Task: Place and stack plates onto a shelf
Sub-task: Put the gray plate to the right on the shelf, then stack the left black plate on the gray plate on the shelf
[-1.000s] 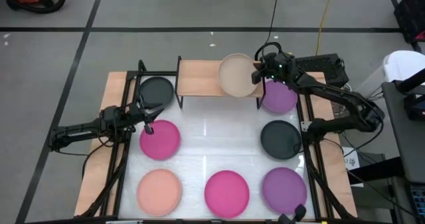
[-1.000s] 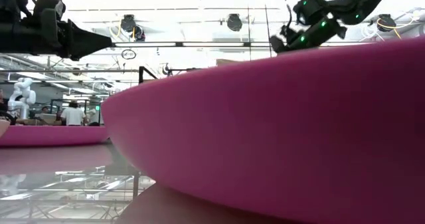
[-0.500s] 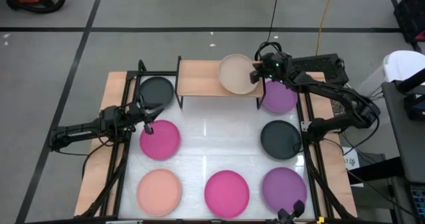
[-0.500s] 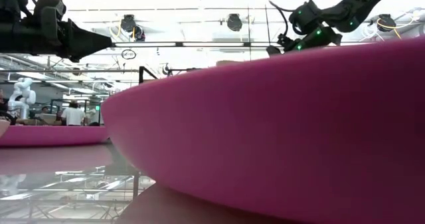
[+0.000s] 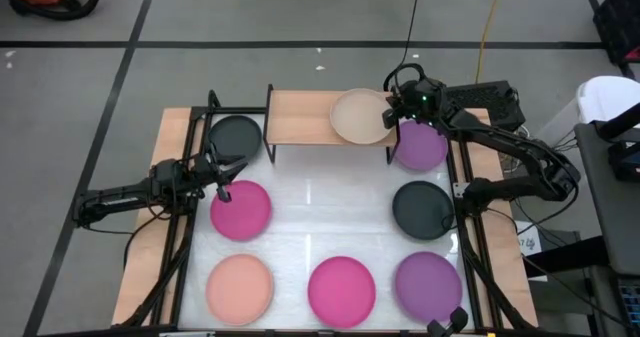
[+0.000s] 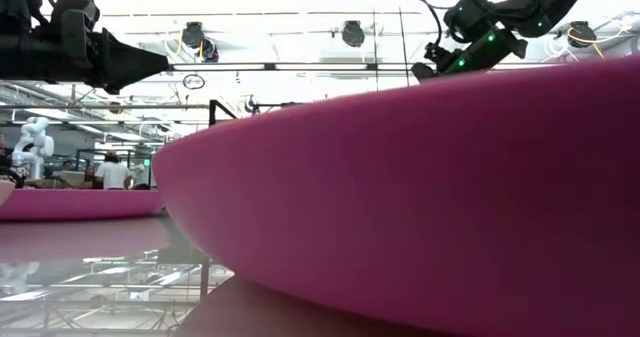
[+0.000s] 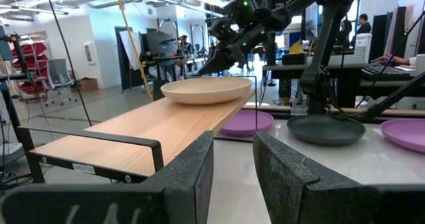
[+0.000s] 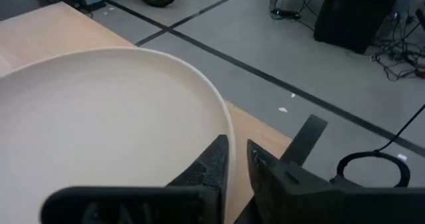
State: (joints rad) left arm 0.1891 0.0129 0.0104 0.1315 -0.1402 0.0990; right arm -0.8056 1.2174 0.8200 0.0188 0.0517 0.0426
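Right gripper (image 5: 392,116) reaching far across, fingers narrowly parted, left gripper (image 5: 224,173) raised, fingers apart

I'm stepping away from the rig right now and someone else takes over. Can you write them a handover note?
Right gripper: fingers on either side of the beige plate rim, plate lying on the shelf; grip state unclear.
Left gripper: open, empty, waiting at the table's left beside a magenta plate.
Done: beige plate on shelf.
Left: release it, then shelve seven plates lying on the table: two black, two purple, two magenta, one peach.
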